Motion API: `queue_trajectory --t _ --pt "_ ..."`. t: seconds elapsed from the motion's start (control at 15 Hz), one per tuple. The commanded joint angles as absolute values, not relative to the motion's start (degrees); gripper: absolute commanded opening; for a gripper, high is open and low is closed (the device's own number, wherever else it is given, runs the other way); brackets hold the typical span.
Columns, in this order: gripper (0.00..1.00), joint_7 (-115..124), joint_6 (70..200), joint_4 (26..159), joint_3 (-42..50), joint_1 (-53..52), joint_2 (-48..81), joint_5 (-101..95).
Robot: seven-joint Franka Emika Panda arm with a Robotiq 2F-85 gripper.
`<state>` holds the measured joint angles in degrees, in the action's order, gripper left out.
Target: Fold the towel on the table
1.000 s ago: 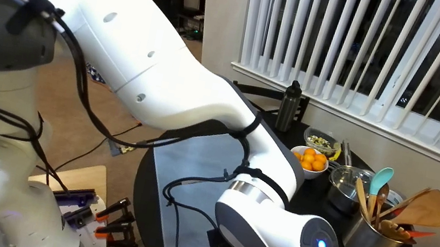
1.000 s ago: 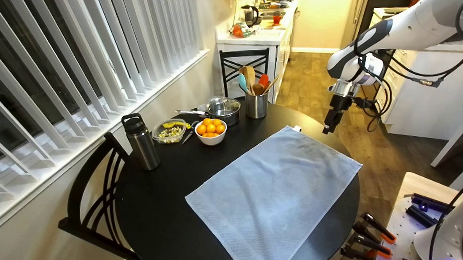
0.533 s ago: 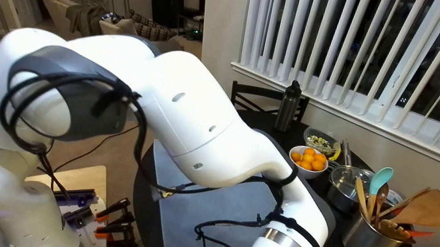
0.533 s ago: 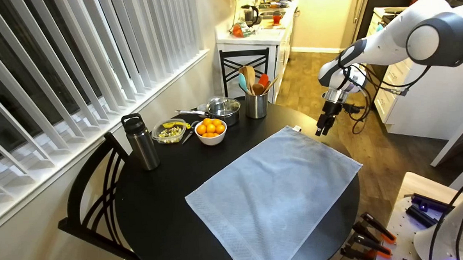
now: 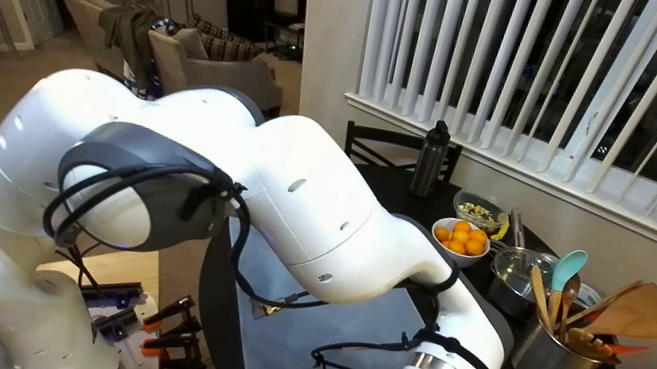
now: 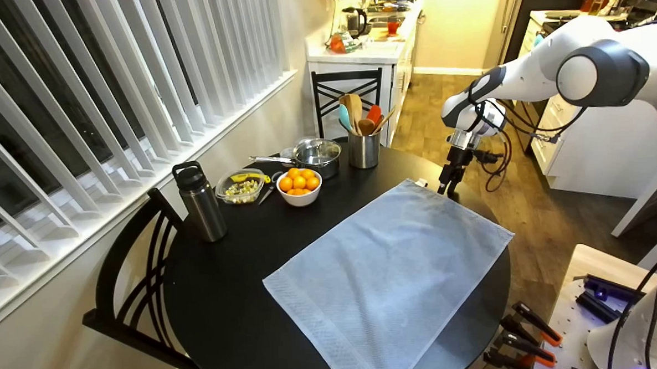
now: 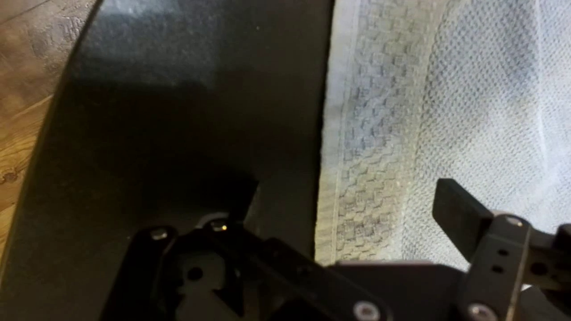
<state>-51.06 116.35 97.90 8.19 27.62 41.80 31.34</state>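
Observation:
The pale grey-blue towel (image 6: 387, 265) lies spread flat on the black round table (image 6: 228, 300), a small white tag (image 6: 421, 182) at its far corner. In an exterior view the arm partly covers the towel (image 5: 298, 355). My gripper (image 6: 447, 191) hangs low, fingers down, beside the towel's far short edge. The wrist view shows the gripper (image 7: 350, 189) wide open with nothing held. One of its fingers is over bare table (image 7: 169, 133), the other over the towel (image 7: 379, 111), whose woven border runs between them. Whether the fingertips touch anything, I cannot tell.
Along the window side stand a metal bottle (image 6: 202, 204), a clear food container (image 6: 242, 186), a bowl of oranges (image 6: 299, 196), a pot (image 6: 319, 154) and a utensil holder (image 6: 364, 149). The table's edge (image 7: 49, 116) curves close by the gripper.
The arm has swung towards the table and come lower. My gripper has travelled from beyond the table's edge to the towel's far edge, and its fingers stay open. The towel lies as before.

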Motion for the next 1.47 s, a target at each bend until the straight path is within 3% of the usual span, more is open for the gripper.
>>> queue_trajectory --t 0.0,0.73,1.4 --pt "1.0 -47.5 117.8 99.7 7.1 27.9 41.0 30.1" --pt "1.0 -35.0 137.6 117.8 6.1 20.0 31.6 22.0" --pt "1.0 -34.6 135.0 122.2 3.4 22.0 26.0 22.4"
